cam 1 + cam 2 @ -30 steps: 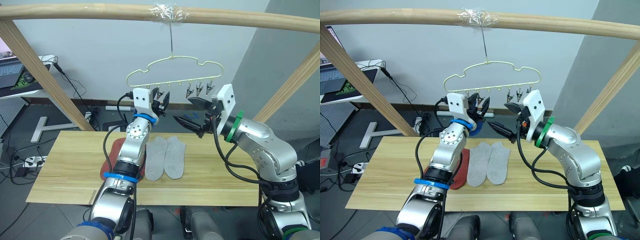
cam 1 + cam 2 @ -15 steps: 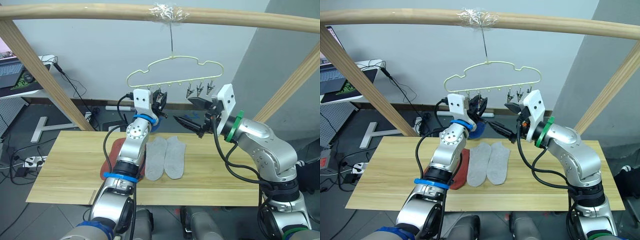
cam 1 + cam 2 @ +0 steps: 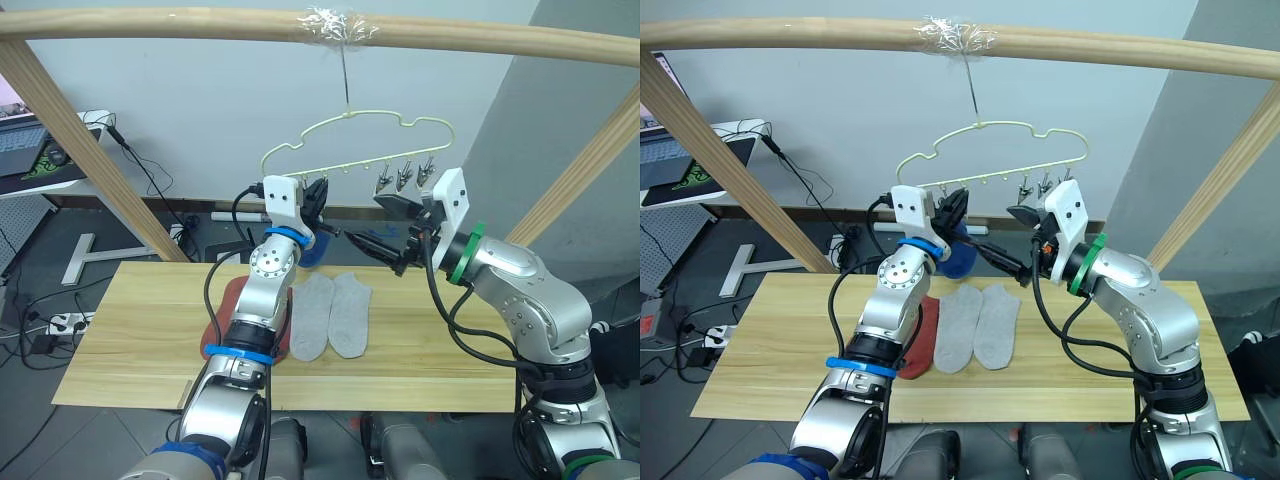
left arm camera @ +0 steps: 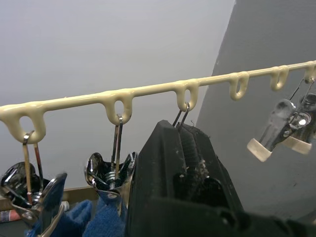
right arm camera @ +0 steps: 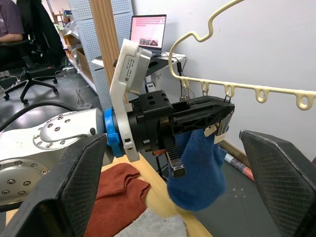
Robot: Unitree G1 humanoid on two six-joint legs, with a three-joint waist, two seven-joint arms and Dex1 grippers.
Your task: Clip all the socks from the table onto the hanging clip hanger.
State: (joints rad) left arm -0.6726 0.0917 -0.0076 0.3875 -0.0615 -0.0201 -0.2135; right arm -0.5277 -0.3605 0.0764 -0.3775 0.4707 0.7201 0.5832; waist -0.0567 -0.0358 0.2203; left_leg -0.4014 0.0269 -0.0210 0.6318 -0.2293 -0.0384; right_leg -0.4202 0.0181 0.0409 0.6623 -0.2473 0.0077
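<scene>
My L gripper (image 3: 953,208) is up at the hanger (image 3: 992,158), fingers pinched on the third clip (image 4: 181,114) from its left end; a blue sock (image 5: 197,168) hangs from the clips beside it. Hanger is tilted, right end higher, hook on the pole (image 3: 300,25). My R gripper (image 3: 360,240) sits just right of the L one, below the bar, fingers spread wide, holding nothing. On the table (image 3: 130,340): two grey socks (image 3: 330,315) side by side mid-table, red socks (image 3: 922,340) touching them on the left, partly behind my L arm. Three spare clips (image 3: 404,176) bunch toward the bar's right end
</scene>
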